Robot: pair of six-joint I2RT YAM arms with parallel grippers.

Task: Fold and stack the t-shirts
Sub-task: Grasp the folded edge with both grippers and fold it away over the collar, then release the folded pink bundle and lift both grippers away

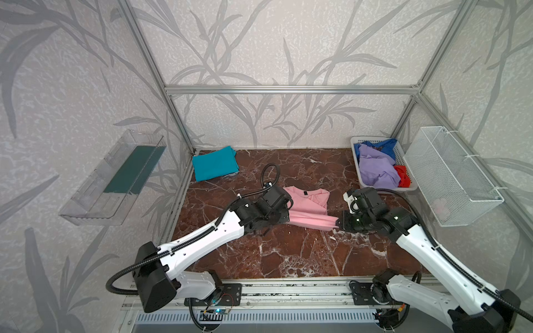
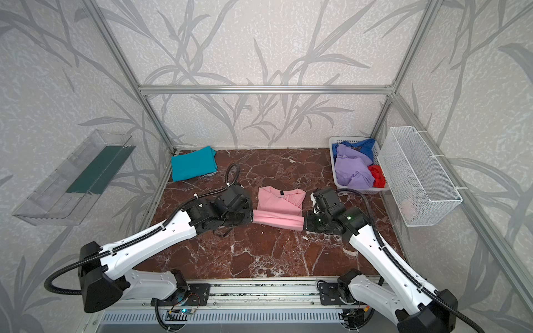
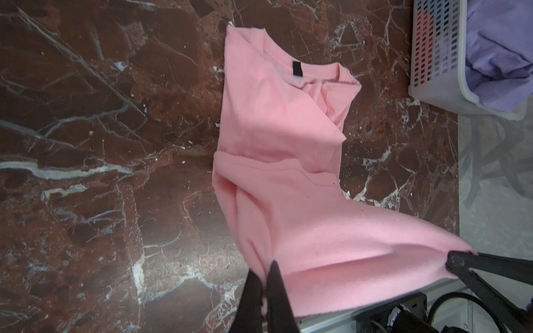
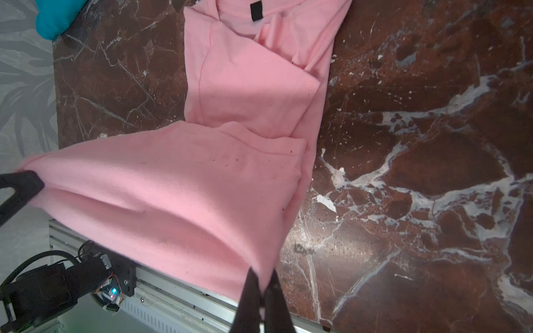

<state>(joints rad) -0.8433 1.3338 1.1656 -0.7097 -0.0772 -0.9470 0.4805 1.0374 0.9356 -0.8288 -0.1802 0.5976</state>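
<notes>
- pink t-shirt [image 1: 310,206] lies in the middle of the table [image 1: 288,259], with its near edge lifted up
- left gripper [image 3: 264,276] is pinched tight on one corner of that edge
- right gripper [image 4: 262,278] is clamped on the other corner

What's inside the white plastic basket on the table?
A crumpled purple shirt lies on top, with a blue shirt behind it and a red shirt beside it. Anything under them in the basket is covered, so I can't tell.
</notes>
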